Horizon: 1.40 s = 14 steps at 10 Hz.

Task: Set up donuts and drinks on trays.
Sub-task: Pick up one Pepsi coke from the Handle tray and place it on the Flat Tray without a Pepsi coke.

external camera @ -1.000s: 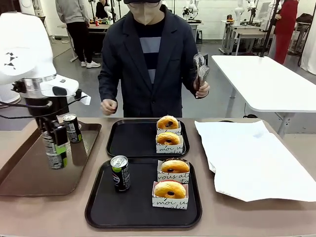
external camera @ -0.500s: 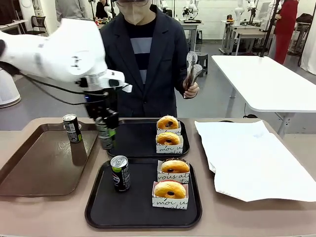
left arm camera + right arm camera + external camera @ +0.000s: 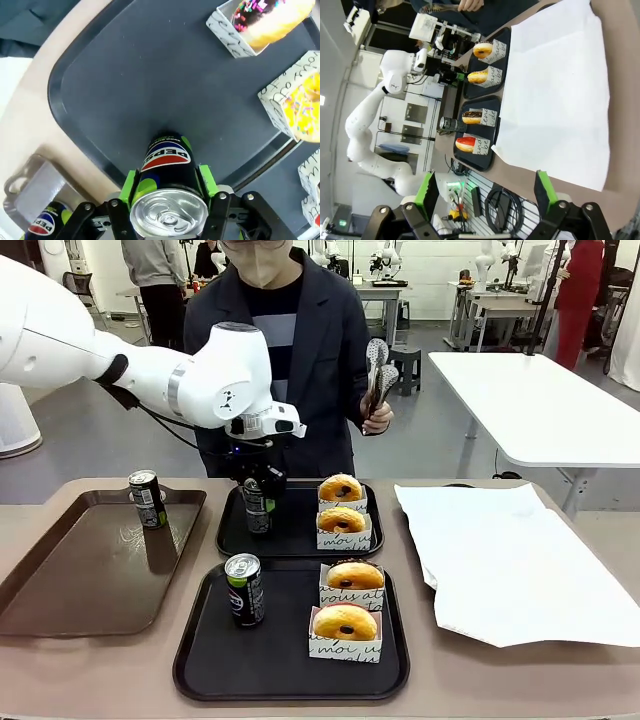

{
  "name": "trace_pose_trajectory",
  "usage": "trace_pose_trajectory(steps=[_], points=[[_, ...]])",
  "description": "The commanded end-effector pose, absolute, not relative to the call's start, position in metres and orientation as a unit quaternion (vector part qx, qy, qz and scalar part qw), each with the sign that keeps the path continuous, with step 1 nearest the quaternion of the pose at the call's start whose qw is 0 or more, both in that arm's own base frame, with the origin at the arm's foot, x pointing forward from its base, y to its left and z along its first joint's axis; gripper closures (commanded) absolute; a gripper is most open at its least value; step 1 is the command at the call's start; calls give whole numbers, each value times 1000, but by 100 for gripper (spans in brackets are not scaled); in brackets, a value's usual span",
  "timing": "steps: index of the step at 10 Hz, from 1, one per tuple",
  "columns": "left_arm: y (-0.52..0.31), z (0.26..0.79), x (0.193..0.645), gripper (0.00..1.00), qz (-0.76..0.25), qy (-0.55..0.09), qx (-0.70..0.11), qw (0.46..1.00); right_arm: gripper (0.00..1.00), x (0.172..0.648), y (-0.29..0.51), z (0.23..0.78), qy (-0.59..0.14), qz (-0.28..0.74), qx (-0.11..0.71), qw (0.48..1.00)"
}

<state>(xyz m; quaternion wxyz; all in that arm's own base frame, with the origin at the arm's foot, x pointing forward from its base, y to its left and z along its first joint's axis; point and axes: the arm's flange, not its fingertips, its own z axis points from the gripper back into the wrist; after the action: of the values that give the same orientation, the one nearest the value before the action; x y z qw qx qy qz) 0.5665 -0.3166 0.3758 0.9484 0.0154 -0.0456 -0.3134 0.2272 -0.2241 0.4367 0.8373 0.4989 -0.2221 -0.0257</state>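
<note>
The near black tray [image 3: 200, 660] looks finished: one can [image 3: 243, 590] stands at its 9 o'clock side and two boxed donuts [image 3: 345, 624] sit at 3 o'clock. The far black tray [image 3: 232, 535] already carries two donuts [image 3: 340, 520] along its 3 o'clock edge, and its drink is just arriving. The left gripper [image 3: 167, 187] has its fingers pinching a Pepsi can [image 3: 257, 505] by the sides; in the left wrist view the can hangs upright over the tray's bare floor, toward its 9 o'clock half, and whether it touches down I cannot tell. What seems left is to lower it, let go and pull back. One more can [image 3: 146, 499] stands on the brown tray [image 3: 60, 590] at the worktop's 9 o'clock end, likely a spare.

The right gripper [image 3: 485, 192] waits well off, fingers spread and empty.

The worktop is tan, with a white paper sheet [image 3: 510, 560] at 3 o'clock. A person at 12 o'clock holds metal tongs [image 3: 378, 370] upright. Behind lies a lab floor with white tables.
</note>
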Motion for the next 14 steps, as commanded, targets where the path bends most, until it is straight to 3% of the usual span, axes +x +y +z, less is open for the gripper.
trace_pose_trajectory(steps=[1,2,12,14], points=[[-323,362,571,41,-309,-57,40,949,0,229,-224,437,-236,-20,506,829],[-322,357,568,0,-309,-55,40,949,0,229,-224,437,-236,-20,506,829],[-317,382,558,0,-311,-34,29,949,0,229,-224,437,-236,-20,506,829],[-309,426,526,0,-269,9,12,963,0,229,-224,437,-236,-20,506,829]])
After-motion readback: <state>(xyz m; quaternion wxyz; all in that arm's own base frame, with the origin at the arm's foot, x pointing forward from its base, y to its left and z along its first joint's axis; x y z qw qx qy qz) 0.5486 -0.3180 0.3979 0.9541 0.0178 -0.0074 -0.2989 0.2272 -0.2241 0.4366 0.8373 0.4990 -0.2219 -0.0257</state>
